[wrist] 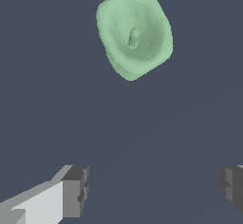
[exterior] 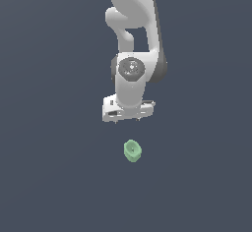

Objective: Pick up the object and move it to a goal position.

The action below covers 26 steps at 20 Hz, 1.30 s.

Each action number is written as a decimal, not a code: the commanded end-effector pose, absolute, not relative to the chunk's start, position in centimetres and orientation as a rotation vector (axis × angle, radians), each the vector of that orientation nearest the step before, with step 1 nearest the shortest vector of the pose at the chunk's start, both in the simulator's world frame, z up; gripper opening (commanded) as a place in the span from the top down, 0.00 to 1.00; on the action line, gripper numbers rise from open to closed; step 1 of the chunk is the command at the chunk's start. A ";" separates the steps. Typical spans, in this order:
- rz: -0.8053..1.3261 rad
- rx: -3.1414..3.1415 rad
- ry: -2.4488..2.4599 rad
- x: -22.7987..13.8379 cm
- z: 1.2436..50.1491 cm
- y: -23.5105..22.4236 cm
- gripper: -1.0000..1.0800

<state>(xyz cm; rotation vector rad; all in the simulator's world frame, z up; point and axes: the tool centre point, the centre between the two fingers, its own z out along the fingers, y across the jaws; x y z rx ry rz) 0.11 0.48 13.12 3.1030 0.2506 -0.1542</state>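
The object (exterior: pixel 133 150) is a small light-green chunky cup-like piece with a round hollow. It lies on the dark floor in the exterior view, just below the white gripper (exterior: pixel 127 121) in the picture and apart from it. In the wrist view the object (wrist: pixel 134 32) shows its hollow opening with a small nub inside. My gripper (wrist: pixel 153 190) is open and empty, its two grey fingertips (wrist: pixel 76 190) spread wide, and the object lies outside the gap between them.
The white arm (exterior: pixel 133 39) reaches down from the top of the exterior view. The floor (exterior: pixel 49 177) is a plain dark blue-grey surface. No other objects show.
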 end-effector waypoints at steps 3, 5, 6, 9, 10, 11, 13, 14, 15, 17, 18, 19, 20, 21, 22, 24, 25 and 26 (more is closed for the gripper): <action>-0.128 3.090 0.422 2.3 12.6 1.0 0.04; -0.113 3.080 0.513 3.5 12.3 1.3 0.04; -0.105 3.073 0.558 4.0 12.2 1.5 0.04; -0.082 3.051 0.692 5.7 11.7 1.9 0.04; -0.074 3.043 0.734 6.2 11.6 2.0 0.04; -0.066 3.035 0.773 6.7 11.5 2.2 0.04; -0.052 3.018 0.844 7.5 11.2 2.4 0.04; -0.046 3.011 0.875 7.9 11.1 2.4 0.04; -0.040 3.003 0.904 8.3 11.0 2.5 0.04; -0.029 2.989 0.956 8.9 10.8 2.7 0.04; -0.024 2.982 0.978 9.2 10.7 2.7 0.04; -0.019 2.976 0.998 9.4 10.6 2.8 0.04; -0.015 2.971 1.016 9.6 10.6 2.8 0.04; -0.012 2.966 1.031 9.8 10.5 2.8 0.04; -0.009 2.962 1.045 10.0 10.4 2.9 0.04; -0.004 2.955 1.065 10.2 10.4 2.9 0.04; -0.002 2.953 1.073 10.3 10.3 2.9 0.04; -0.001 2.951 1.078 10.4 10.3 2.9 0.04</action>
